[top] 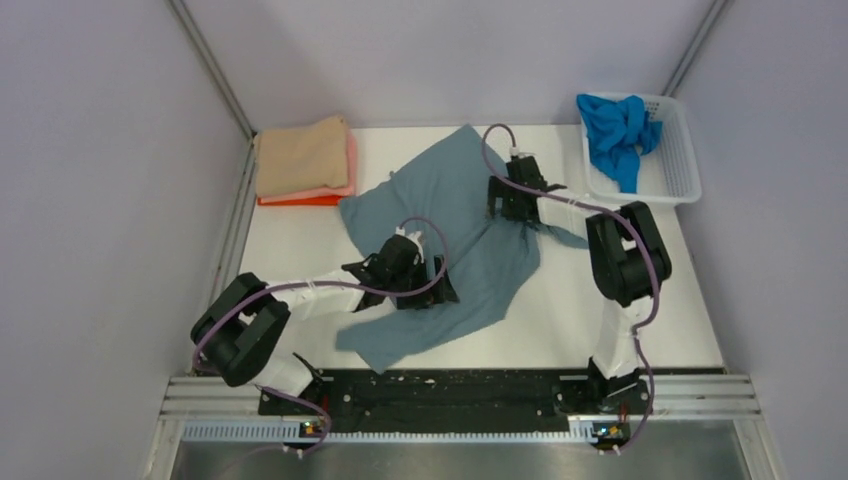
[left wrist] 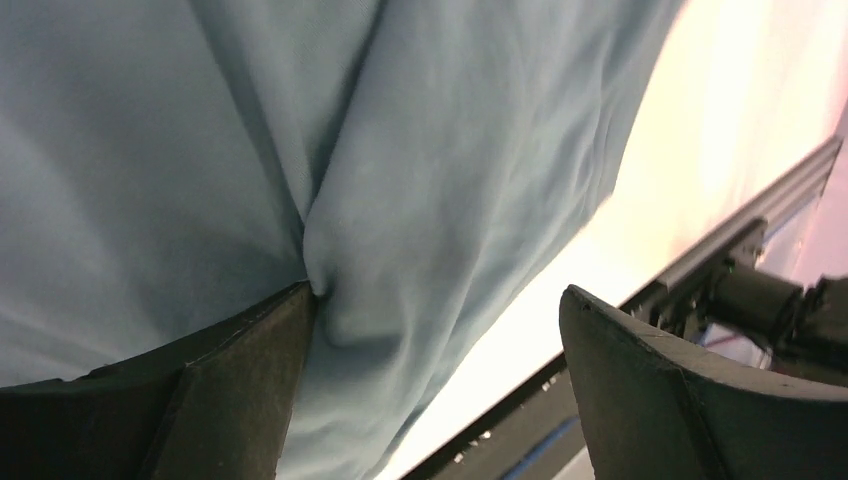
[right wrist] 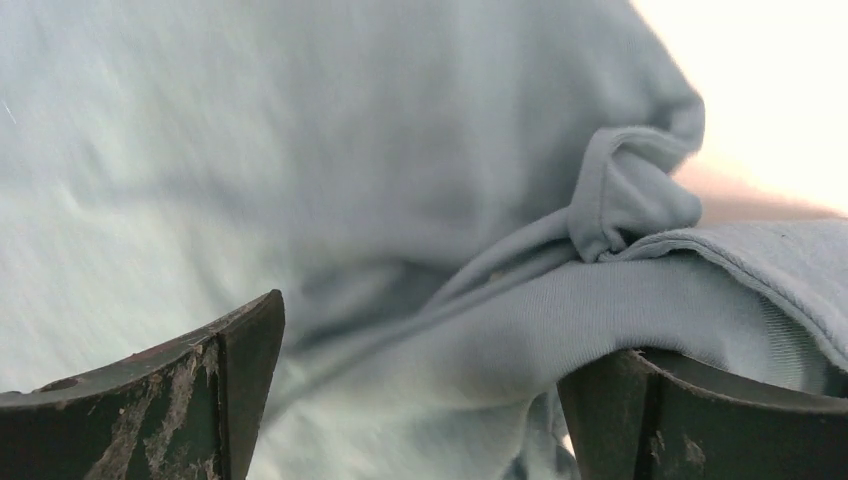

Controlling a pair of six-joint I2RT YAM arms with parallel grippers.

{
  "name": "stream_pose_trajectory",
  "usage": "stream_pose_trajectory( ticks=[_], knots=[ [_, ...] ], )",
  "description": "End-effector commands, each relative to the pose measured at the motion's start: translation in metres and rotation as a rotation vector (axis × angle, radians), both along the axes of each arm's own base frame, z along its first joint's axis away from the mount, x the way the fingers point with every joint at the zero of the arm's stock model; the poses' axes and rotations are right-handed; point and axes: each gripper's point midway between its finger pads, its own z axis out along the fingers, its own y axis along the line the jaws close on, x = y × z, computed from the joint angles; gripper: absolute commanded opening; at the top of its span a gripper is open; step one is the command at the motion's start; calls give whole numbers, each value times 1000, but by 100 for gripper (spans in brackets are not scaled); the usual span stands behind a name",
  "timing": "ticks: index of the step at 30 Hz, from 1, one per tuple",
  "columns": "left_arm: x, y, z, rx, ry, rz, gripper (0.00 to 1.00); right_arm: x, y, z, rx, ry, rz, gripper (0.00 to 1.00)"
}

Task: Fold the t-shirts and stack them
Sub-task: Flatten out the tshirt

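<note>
A dusty grey-blue t-shirt [top: 455, 215] lies rumpled across the middle of the table. My left gripper [top: 438, 292] is down on its lower part. In the left wrist view it [left wrist: 437, 295] is open, its left finger pressed against a fold of the shirt [left wrist: 420, 180]. My right gripper [top: 508, 212] is down on the shirt's right side. In the right wrist view it [right wrist: 430, 330] is open, and a bunched hem of the shirt [right wrist: 640, 290] drapes over its right finger. A bright blue t-shirt [top: 615, 130] lies crumpled in the basket. Folded tan [top: 300, 155], pink [top: 350, 165] and orange [top: 300, 201] t-shirts are stacked at the back left.
A white plastic mesh basket [top: 680, 160] stands at the back right corner. Grey walls close in the table on three sides. A black rail with the arm bases [top: 440, 390] runs along the near edge; it also shows in the left wrist view [left wrist: 740, 250].
</note>
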Motion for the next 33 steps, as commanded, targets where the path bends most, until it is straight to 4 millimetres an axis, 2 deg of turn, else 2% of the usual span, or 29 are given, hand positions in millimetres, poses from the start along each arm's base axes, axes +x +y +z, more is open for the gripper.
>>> stream_pose_trajectory(
  ticks=[1,5,8,13,16,17,18,20,22,25,27,29,32,33],
  knots=[
    [-61,-5,-33,81,186,-71,97,49,50,-14,78,-17,167,98],
    [-45,-59,-19,13,109,-206,97,85,100,-4,135,-67,321,97],
    [-16,-95,-21,13,62,-232,97,106,125,0,175,-97,405,97],
    [39,-157,-12,-76,-27,-220,97,148,138,12,128,-187,460,99],
    [68,-168,-7,-79,-52,-182,97,170,136,24,73,-234,473,99],
    [73,-164,-6,-62,-46,-176,97,176,131,28,51,-244,462,99],
    [78,-160,4,-53,-65,-169,97,184,127,43,32,-273,453,99],
    [78,-145,26,-13,-121,-160,97,195,103,72,-16,-312,369,99],
    [66,-121,42,32,-185,-153,98,204,75,111,-38,-372,279,99],
    [43,-86,65,47,-249,-138,99,203,46,170,32,-441,217,99],
    [30,-57,72,83,-255,-90,99,191,30,196,52,-455,184,99],
    [26,-15,67,186,-243,52,99,169,22,209,41,-448,187,99],
    [22,60,57,383,-201,311,99,128,19,206,73,-396,207,99],
    [18,79,56,425,-185,365,99,112,16,204,80,-382,198,99]
  ],
)
